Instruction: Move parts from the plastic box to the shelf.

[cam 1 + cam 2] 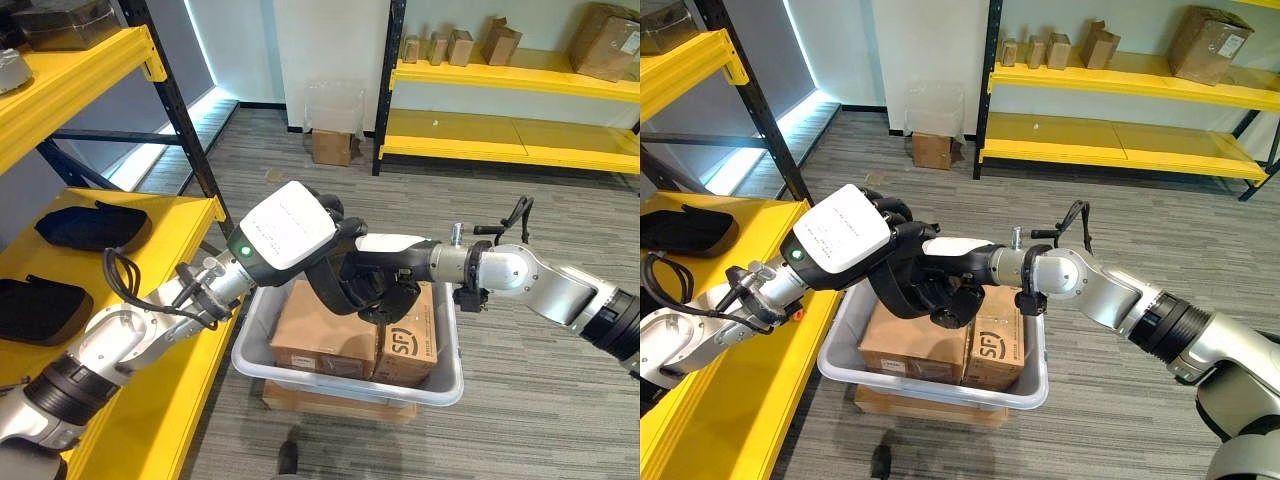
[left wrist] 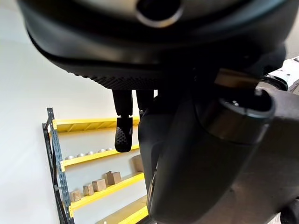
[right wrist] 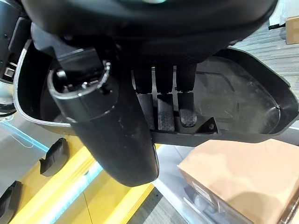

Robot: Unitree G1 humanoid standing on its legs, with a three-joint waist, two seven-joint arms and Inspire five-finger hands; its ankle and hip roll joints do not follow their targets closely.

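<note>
Both hands (image 1: 385,290) gripping black part (image 3: 224,102), above plastic box (image 1: 250,352)

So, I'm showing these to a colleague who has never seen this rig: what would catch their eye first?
Probably the two hands meeting over the grey plastic box of cardboard cartons on the floor, the left hand and right hand both on one curved black part. Next, the bright yellow shelf at the robot's left, where two similar black parts already lie.
</note>
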